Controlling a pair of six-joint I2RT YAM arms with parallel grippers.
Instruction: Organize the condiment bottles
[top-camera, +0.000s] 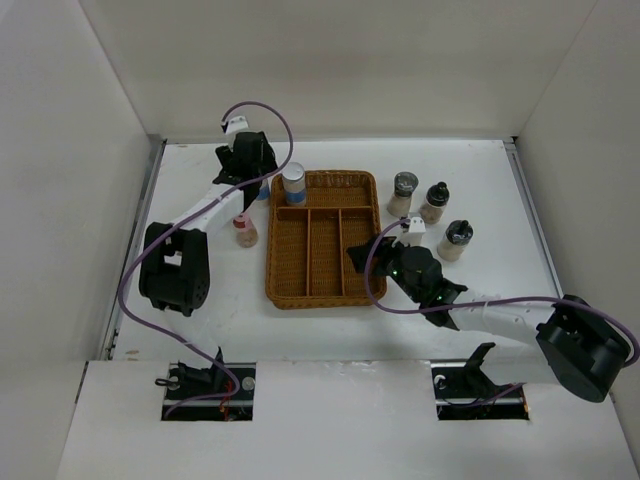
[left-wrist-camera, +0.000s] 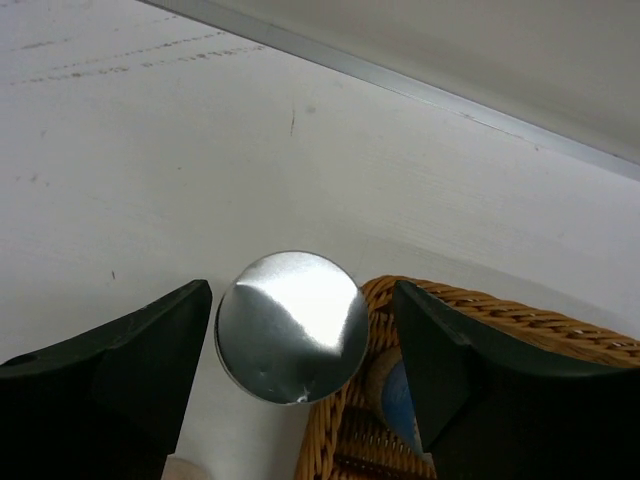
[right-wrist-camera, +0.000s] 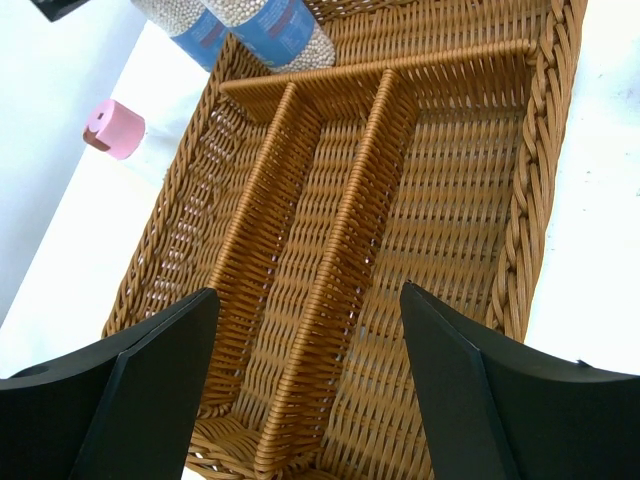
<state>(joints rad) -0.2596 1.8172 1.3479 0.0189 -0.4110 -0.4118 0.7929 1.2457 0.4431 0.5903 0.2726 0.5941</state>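
Note:
My left gripper (top-camera: 254, 176) (left-wrist-camera: 300, 300) is open, its fingers either side of a silver-capped jar (left-wrist-camera: 291, 326) that stands on the table just outside the wicker tray's far left corner; neither finger touches it. A second blue-labelled, silver-capped jar (top-camera: 293, 184) (right-wrist-camera: 275, 28) stands in the tray's far left compartment. A pink-capped jar (top-camera: 245, 231) (right-wrist-camera: 113, 130) stands left of the tray. Three black-capped jars (top-camera: 402, 193) (top-camera: 435, 203) (top-camera: 455, 240) stand right of the tray. My right gripper (top-camera: 363, 256) (right-wrist-camera: 308, 295) is open and empty above the tray's near right part.
The brown wicker tray (top-camera: 283, 268) (right-wrist-camera: 540, 150) (left-wrist-camera: 500, 318) has a cross compartment at the far end and three long ones. White walls enclose the table; a metal strip (left-wrist-camera: 420, 85) runs along the far wall's foot behind the left gripper.

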